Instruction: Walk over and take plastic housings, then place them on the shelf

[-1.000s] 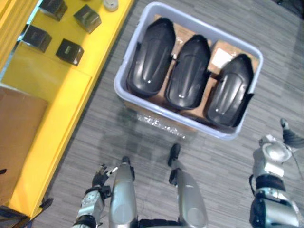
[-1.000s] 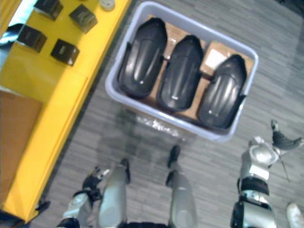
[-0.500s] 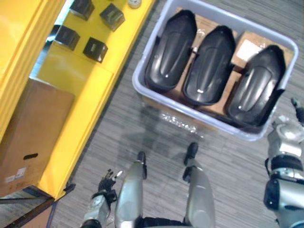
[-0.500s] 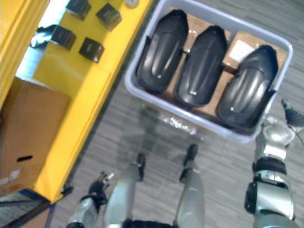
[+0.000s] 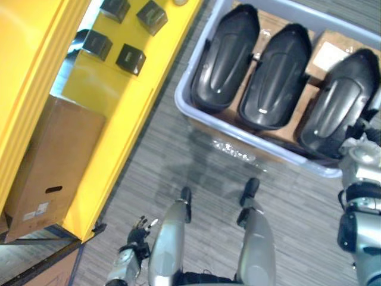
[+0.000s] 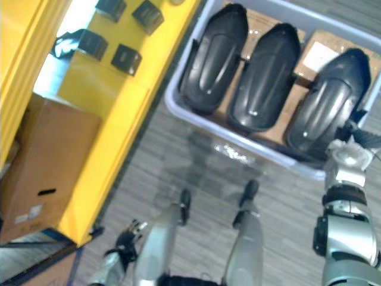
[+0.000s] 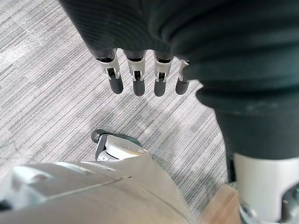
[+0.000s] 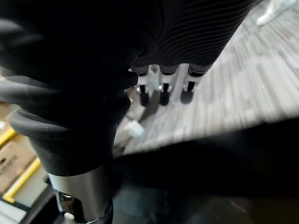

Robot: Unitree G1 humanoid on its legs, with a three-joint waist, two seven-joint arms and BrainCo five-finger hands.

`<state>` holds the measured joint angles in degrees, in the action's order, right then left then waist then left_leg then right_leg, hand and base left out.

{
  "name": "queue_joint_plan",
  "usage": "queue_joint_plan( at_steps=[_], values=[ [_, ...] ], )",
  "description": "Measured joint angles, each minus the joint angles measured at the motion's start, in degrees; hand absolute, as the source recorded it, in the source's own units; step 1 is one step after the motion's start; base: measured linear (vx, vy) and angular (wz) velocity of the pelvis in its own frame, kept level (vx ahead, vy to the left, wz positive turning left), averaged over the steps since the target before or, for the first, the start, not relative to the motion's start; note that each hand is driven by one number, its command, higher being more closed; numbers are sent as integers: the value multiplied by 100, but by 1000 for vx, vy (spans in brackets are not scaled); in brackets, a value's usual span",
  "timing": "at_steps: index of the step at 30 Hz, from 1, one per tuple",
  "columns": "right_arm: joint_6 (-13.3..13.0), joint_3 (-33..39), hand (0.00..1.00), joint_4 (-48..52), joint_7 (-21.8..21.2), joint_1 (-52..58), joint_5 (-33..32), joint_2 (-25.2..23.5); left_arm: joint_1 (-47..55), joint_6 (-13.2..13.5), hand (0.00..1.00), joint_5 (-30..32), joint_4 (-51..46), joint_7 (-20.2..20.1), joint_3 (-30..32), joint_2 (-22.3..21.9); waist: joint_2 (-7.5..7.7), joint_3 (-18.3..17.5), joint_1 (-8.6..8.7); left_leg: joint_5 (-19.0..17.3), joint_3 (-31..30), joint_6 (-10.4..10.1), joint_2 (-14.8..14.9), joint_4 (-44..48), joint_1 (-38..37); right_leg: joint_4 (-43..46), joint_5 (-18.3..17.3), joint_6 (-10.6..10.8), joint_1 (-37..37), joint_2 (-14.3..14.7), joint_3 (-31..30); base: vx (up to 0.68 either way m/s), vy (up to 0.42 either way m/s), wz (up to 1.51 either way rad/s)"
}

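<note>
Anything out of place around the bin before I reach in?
The three housings lie neatly in the bin. One oddity: what looks like crumpled clear film on the floor by its near wall.

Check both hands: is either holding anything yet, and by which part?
Nothing is held. The left hand hangs open over the floor; the right hand is open too, by the rightmost housing in the bin.

Cardboard box (image 5: 50,158); small black blocks (image 5: 130,58), perhaps cases
</note>
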<state>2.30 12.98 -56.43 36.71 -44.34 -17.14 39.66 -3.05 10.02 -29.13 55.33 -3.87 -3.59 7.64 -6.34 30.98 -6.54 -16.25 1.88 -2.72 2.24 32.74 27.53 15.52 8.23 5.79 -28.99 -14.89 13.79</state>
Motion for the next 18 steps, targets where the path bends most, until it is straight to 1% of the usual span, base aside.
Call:
queue_joint_plan(
  at_steps=[2,4,6,8,12,13,16,18],
  values=[
    [52,-160,0,-97,-72,-23,6,134,0,3,0,-21,1,-4,-1,-21,-23,-5,-61,0,-11,0,5,52,91,53,-13,-19,-94,0,4,-32,29,1],
    [80,-199,0,-123,-95,-70,8,160,0,1,0,-22,14,-5,-3,-25,-40,-7,-61,0,-24,0,9,85,125,81,-19,-26,-112,2,18,-13,15,3],
    [208,-256,0,-228,-208,-180,87,267,0,16,0,-24,23,-29,-6,-57,-102,2,-82,0,-75,0,3,126,160,96,-19,-27,-110,-3,34,-32,38,6],
    [281,-355,0,-331,-281,-226,118,375,0,77,0,-30,112,-82,-13,-101,-168,-5,-120,0,-92,0,-8,134,176,99,-19,-26,-109,-17,45,-30,41,4],
    [299,-376,0,-484,-430,-324,217,469,2,140,0,-149,221,-131,-100,-96,-217,-8,-128,24,-151,-10,-6,137,246,97,-21,-29,-126,-19,122,-15,28,7],
    [307,-422,100,-562,-485,-387,220,525,1,158,0,-198,224,-135,-160,-78,-217,-8,-137,35,-159,-17,-4,133,265,97,-23,-32,-137,-19,144,-8,22,8],
    [318,-514,100,-623,-686,-470,248,578,1,202,0,-201,224,-136,-171,-82,-218,-8,-161,43,-162,-27,2,124,263,109,-29,-42,-138,-16,156,-1,22,2],
    [324,-602,100,-797,-737,-572,319,610,0,207,0,-205,223,-137,-181,-82,-219,-9,-175,44,-171,-27,3,127,263,126,-32,-46,-140,-16,159,0,0,0]
  ],
)
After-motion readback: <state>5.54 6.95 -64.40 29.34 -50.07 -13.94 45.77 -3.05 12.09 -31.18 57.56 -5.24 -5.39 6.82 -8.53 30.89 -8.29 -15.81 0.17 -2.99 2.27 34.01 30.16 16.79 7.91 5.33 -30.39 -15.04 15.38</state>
